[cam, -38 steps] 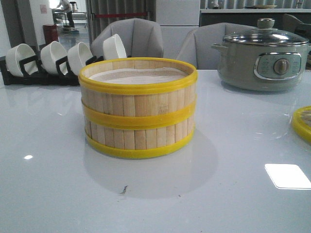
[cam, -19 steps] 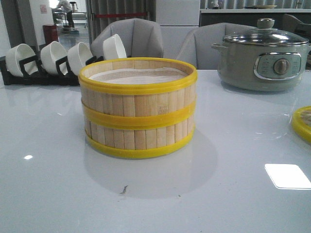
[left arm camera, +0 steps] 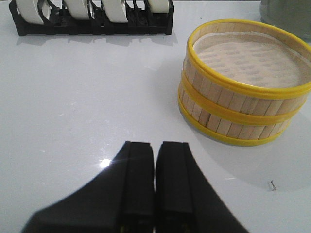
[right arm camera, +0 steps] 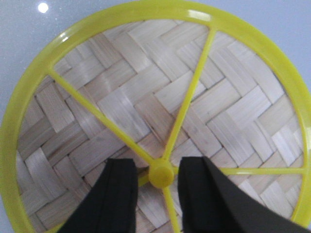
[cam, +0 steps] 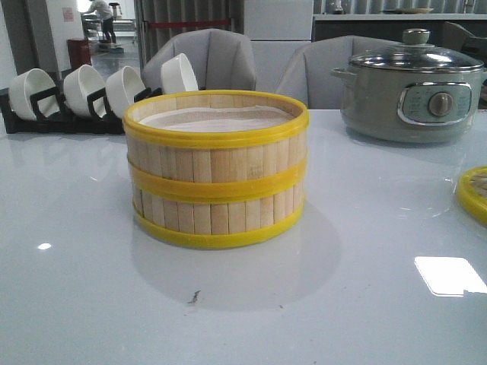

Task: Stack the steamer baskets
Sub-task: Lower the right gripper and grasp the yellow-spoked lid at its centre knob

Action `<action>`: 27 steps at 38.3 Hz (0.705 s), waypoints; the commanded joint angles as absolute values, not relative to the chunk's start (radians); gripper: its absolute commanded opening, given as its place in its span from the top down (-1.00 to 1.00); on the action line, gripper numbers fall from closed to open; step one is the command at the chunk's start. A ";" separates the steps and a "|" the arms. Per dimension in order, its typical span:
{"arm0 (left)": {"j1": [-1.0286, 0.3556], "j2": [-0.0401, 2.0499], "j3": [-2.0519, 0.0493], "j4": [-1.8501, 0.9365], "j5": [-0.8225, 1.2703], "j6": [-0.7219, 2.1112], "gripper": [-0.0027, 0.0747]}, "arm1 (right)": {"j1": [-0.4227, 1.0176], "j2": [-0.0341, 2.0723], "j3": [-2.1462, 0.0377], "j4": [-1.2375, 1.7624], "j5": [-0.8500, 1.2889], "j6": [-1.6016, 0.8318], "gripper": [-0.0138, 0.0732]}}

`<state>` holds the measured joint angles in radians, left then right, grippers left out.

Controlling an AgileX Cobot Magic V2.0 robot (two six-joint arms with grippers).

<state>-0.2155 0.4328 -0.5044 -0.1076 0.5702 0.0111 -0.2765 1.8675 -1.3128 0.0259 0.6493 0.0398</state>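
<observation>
Two steamer baskets [cam: 217, 171] stand stacked on the white table, pale bamboo slats with yellow rims and a white liner in the top tier; the stack also shows in the left wrist view [left arm camera: 243, 82]. The woven lid [right arm camera: 160, 111] with its yellow rim and spokes lies flat at the table's right edge [cam: 475, 192]. My right gripper [right arm camera: 159, 174] hangs open just over the lid, its two black fingers on either side of the yellow centre knob [right arm camera: 161, 174]. My left gripper [left arm camera: 155, 160] is shut and empty over bare table, short of the stack.
A grey-green electric pot [cam: 411, 87] with a glass lid stands at the back right. A black rack of white bowls [cam: 91, 95] lines the back left. Grey chairs stand behind the table.
</observation>
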 commanded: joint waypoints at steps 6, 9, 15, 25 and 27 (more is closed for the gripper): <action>-0.215 0.437 -0.533 -0.111 0.486 0.000 0.72 | -0.282 1.830 -1.347 0.015 0.616 0.040 -0.08; -0.215 0.437 -0.533 -0.111 0.486 0.000 0.72 | -0.282 1.832 -1.347 0.015 0.617 0.040 -0.08; -0.215 0.437 -0.533 -0.111 0.486 0.000 0.72 | -0.282 1.832 -1.347 0.015 0.617 0.040 -0.08; -0.215 0.437 -0.533 -0.111 0.486 0.000 0.72 | -0.282 1.844 -1.347 0.015 0.619 0.040 -0.08; -0.215 0.437 -0.533 -0.111 0.486 0.000 0.72 | -0.282 1.844 -1.347 0.015 0.618 0.040 -0.08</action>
<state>-0.2155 0.4328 -0.5044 -0.1076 0.5702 0.0111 -0.2765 1.8893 -1.3151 0.0259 0.6493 0.0398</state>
